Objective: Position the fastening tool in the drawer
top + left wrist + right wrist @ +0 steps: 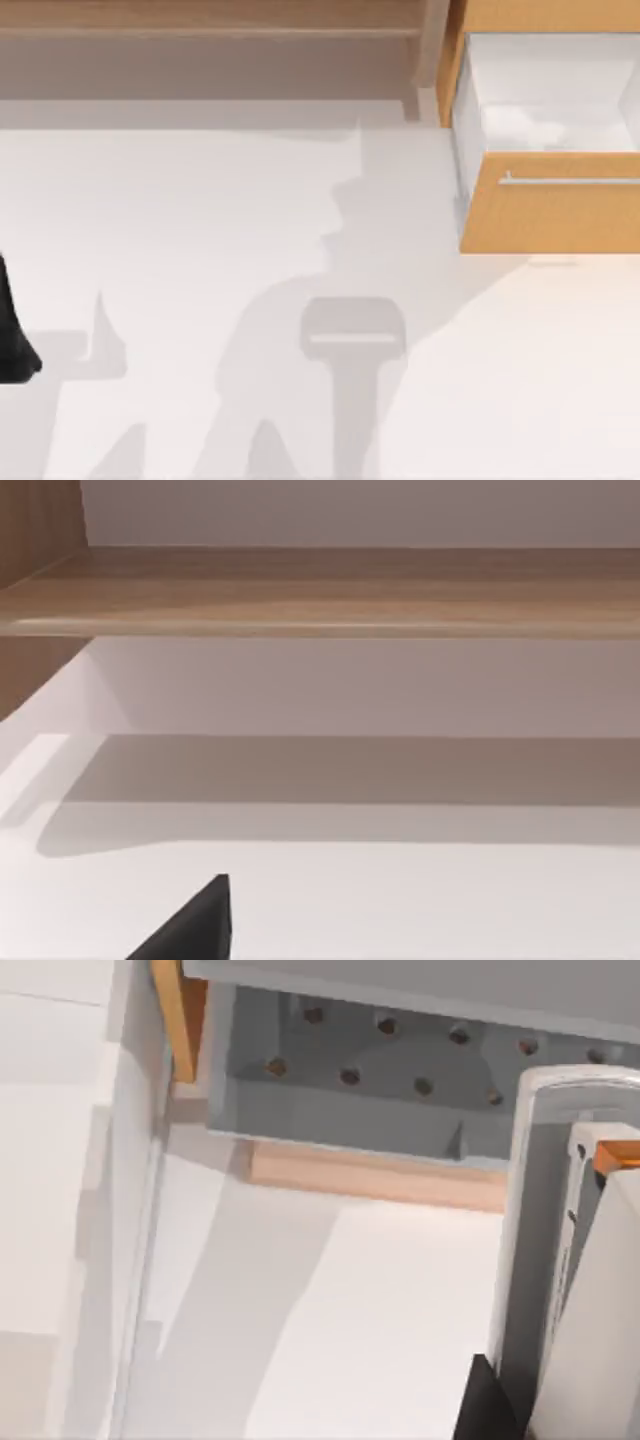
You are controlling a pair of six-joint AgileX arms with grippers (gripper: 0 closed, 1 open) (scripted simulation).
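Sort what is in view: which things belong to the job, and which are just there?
Job: drawer, open, top view's right; grey-white tool with orange part, beside right claw.
Just there: wooden shelf; holed grey panel; left claw, parked at table left edge.

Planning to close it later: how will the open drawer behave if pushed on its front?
The drawer looks stiff wood, so it likely slides back without flexing. Held in the cabinet, it seems unlikely to tip. Its thin silver handle looks smooth, possibly slippery.
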